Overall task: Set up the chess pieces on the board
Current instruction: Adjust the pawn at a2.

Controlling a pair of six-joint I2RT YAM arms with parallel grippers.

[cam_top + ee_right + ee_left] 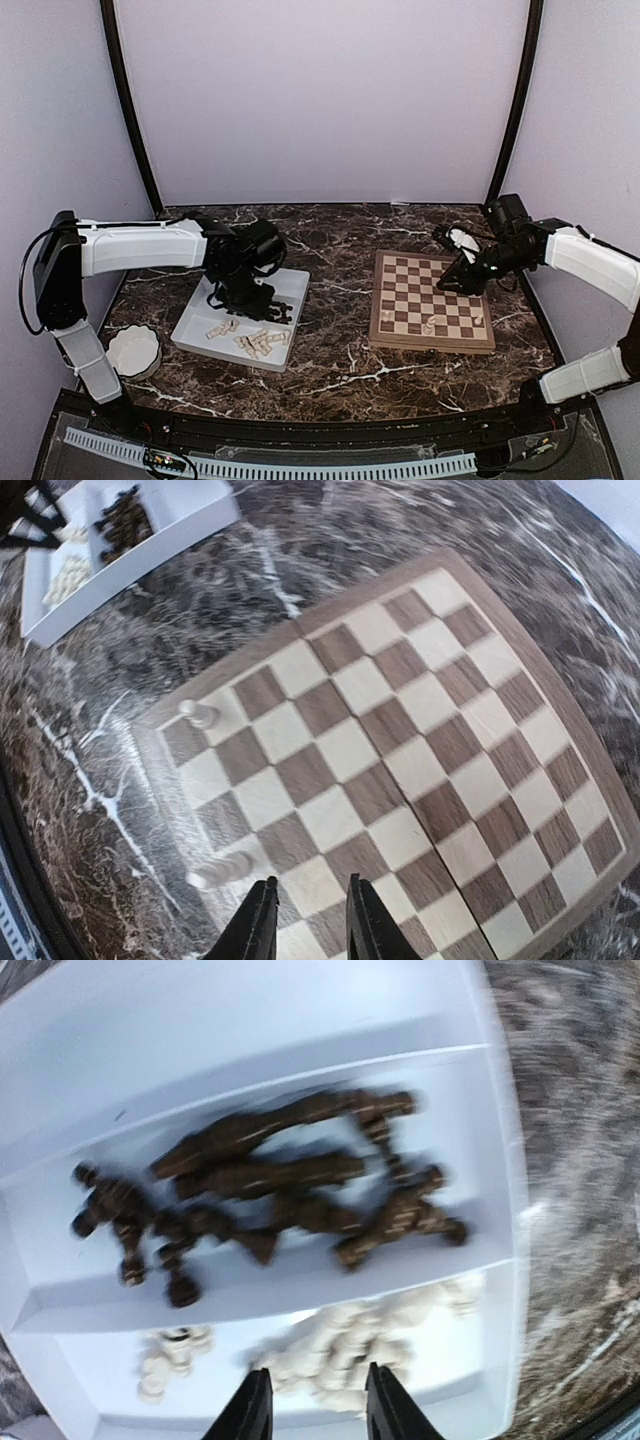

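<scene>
The board lies right of centre with three pale chess pieces along its near row. Two of them show in the right wrist view: one standing and one near the edge. My right gripper hangs open over the board, holding nothing. My left gripper is open above the white tray, just over a heap of pale pieces. Dark pieces fill the compartment beyond.
The white tray sits left of centre on the marble table, with dark pieces and pale pieces in it. A white scalloped bowl stands near the left arm's base. The tray also shows far off in the right wrist view.
</scene>
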